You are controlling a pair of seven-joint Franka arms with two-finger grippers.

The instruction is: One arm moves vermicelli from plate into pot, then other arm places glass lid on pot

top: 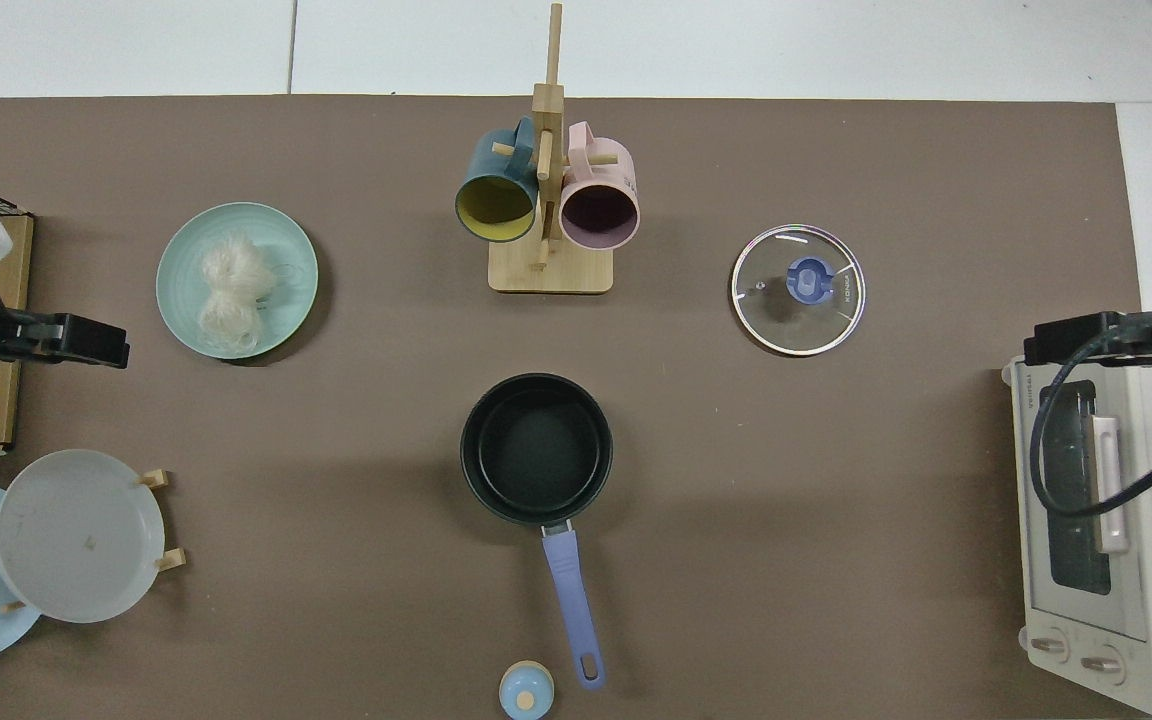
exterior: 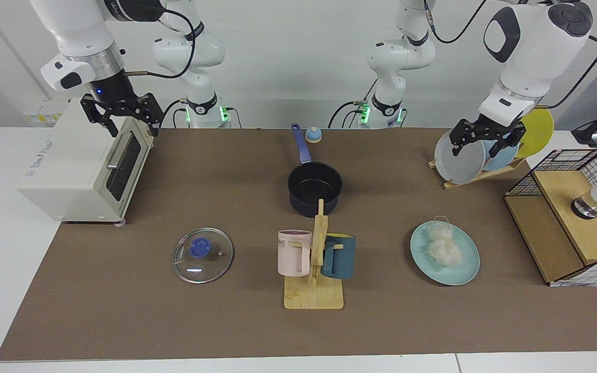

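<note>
Two whitish vermicelli point(exterior: 444, 247) point(top: 231, 290) bundles lie on the light teal plate point(exterior: 468, 270) point(top: 288, 250) at the front right of the facing view. The dark pot point(exterior: 314, 189) point(top: 536, 450) stands empty mid-table, its blue handle pointing toward the arm bases. Flat on the mat at the front left lies the glass lid point(exterior: 211, 263) point(top: 831, 315), blue knob up. My left gripper point(exterior: 473, 151) point(top: 86, 340) hangs open in the air in front of the plate rack, behind the teal plate. Over the toaster oven, my right gripper point(exterior: 125, 125) point(top: 1076, 335) waits open.
A wooden mug tree point(exterior: 315, 290) with a pink and a teal mug stands between pot and table front. The toaster oven point(exterior: 78, 166) is far left, the plate rack point(exterior: 467, 160) back right, a wire-and-wood box point(exterior: 568, 223) far right. A small blue knobbed object point(exterior: 313, 135) sits behind the pot handle.
</note>
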